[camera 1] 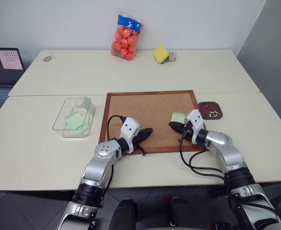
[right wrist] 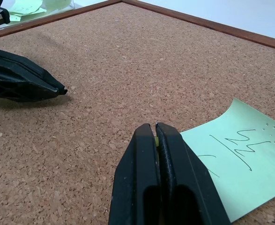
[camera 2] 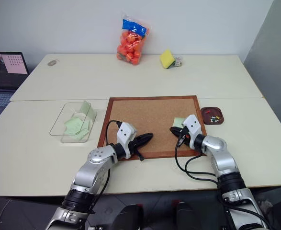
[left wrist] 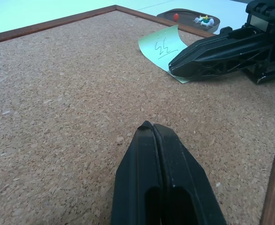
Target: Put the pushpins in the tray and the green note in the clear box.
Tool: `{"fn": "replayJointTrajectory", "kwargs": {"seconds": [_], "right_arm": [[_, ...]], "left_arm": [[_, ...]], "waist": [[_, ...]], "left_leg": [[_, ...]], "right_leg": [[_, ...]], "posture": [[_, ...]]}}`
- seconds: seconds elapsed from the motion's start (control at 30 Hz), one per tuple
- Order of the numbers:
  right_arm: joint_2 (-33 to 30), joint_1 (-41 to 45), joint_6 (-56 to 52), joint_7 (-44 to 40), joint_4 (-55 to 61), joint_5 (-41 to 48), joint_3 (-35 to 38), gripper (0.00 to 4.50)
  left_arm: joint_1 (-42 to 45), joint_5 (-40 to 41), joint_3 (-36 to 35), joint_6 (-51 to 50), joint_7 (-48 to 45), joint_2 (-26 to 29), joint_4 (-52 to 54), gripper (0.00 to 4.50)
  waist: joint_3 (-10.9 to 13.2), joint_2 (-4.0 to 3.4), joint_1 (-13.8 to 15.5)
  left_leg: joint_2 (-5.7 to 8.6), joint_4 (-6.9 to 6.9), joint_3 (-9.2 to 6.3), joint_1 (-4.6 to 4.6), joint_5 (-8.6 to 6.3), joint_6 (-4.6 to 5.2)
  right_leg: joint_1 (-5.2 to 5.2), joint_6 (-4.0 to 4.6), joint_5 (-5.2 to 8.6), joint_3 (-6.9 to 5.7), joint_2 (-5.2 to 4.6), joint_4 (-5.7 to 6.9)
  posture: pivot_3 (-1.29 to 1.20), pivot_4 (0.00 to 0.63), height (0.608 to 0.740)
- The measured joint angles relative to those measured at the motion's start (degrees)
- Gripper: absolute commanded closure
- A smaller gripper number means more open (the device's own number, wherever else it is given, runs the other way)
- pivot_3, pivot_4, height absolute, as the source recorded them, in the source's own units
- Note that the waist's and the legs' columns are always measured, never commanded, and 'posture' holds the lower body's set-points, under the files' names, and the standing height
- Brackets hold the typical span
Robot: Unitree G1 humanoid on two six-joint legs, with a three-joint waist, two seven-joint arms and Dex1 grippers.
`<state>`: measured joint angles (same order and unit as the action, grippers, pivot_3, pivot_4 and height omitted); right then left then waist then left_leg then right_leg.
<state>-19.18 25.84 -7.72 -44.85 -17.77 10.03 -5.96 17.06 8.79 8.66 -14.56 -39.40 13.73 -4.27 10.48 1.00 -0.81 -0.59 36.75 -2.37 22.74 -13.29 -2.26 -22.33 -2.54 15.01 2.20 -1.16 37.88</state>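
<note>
Now the right gripper (right wrist: 156, 127) is pinched shut on the near edge of the pale green square paper note (right wrist: 242, 161), which lies on the wood-framed corkboard (camera 1: 145, 108) near its right edge. Tiny coloured pushpins (camera 1: 213, 113) sit in the small dark brown glossy tray (camera 1: 203, 106) just right of the board. Left gripper (left wrist: 153, 127) rests closed and empty on the cork, well apart from the transparent plastic box (camera 1: 66, 108) holding other green slips.

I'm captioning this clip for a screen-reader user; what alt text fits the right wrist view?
The right gripper, fingers shut, pinches the edge of the green note, which lies on the corkboard and bears a pen scribble. Across the cork, the left gripper rests shut and empty.
</note>
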Motion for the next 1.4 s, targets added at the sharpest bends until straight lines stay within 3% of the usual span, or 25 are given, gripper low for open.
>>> {"fn": "replayJointTrajectory", "kwargs": {"seconds": [0.93, 0.97, 1.4], "right_arm": [[-0.9, -2.02, -4.05, -0.37, 8.44, 3.67, 2.47, 4.47], [-1.05, -2.4, -5.38, -0.67, 9.62, 4.54, 2.49, 4.5], [-7.97, -2.52, -18.63, -4.91, 21.4, 13.25, 4.38, 4.5]], "left_arm": [[-0.18, -0.6, 0.23, 1.52, 0.3, -0.53, -0.06, 4.5], [-0.2, -2.57, 1.04, 4.33, 1.79, -0.66, -0.66, 4.14], [1.52, -13.01, 7.28, 22.17, 6.21, -0.6, -3.6, 1.68]], "waist": [[0.0, 0.0, 0.09], [0.01, 0.01, 0.15], [0.05, 0.06, 0.26]], "left_leg": [[0.0, 0.0, -0.01, 0.02, 0.0, 0.0], [-0.01, 0.0, -0.01, 0.02, 0.0, 0.0], [-0.02, -0.02, 0.01, 0.11, 0.0, 0.0]], "right_leg": [[-0.01, 0.01, -0.01, 0.0, -0.01, -0.01], [-0.01, 0.01, -0.01, 0.01, -0.02, -0.01], [-0.15, 0.01, -0.02, 0.01, 0.06, 0.0]], "posture": [[0.0, 0.15, 0.74], [0.0, 0.15, 0.74], [0.0, 0.15, 0.74]]}}
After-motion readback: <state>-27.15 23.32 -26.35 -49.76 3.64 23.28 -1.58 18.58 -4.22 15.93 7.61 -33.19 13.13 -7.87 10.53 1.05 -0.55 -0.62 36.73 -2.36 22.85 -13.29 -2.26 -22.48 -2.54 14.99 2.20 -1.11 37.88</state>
